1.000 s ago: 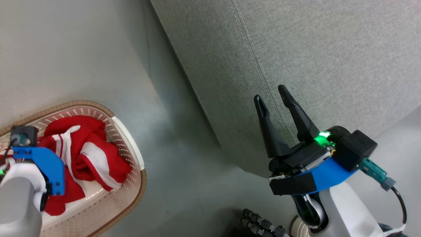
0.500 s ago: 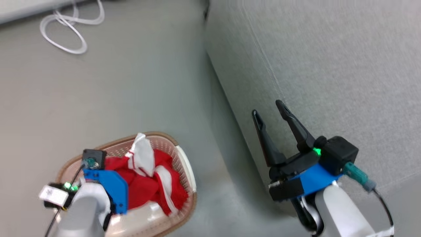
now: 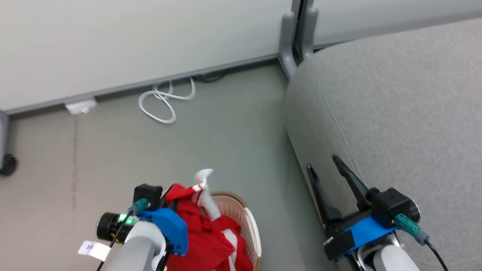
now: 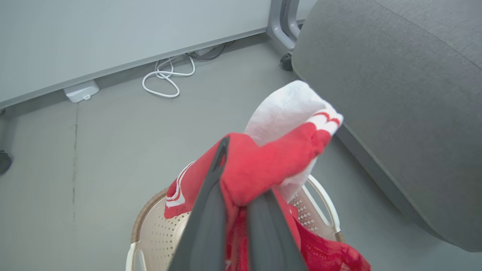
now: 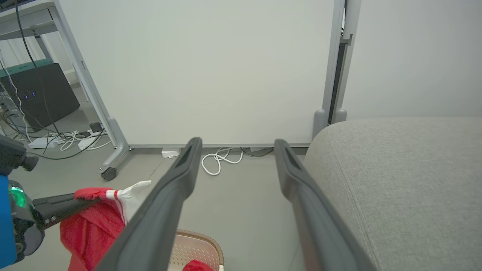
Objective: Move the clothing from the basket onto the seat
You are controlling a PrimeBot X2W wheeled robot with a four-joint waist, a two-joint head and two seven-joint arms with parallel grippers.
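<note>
Lift step: left jaws clamp bright red fabric garment [image 4: 263, 169] above cream perforated basket [image 4: 156, 227]; right jaws wide, empty. Next: carry to grey upholstered seat [image 4: 395, 94].

Lab-style workspace: wheeled partition panel [image 5: 211, 75] at 12 o'clock, loose floor cables [image 3: 165, 101], dark computer box [image 5: 41, 94] at 10 o'clock, grey seat [image 5: 406, 180] at 3.

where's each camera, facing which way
head view: high, looking down at cream perforated plastic basket, grey fabric seat; left tool, right tool show
left wrist view: along left tool, shut on red white-trimmed fabric clothing, basket below
right wrist view: toward white wall panel; open right tool
shared: clothing, basket, seat in all
</note>
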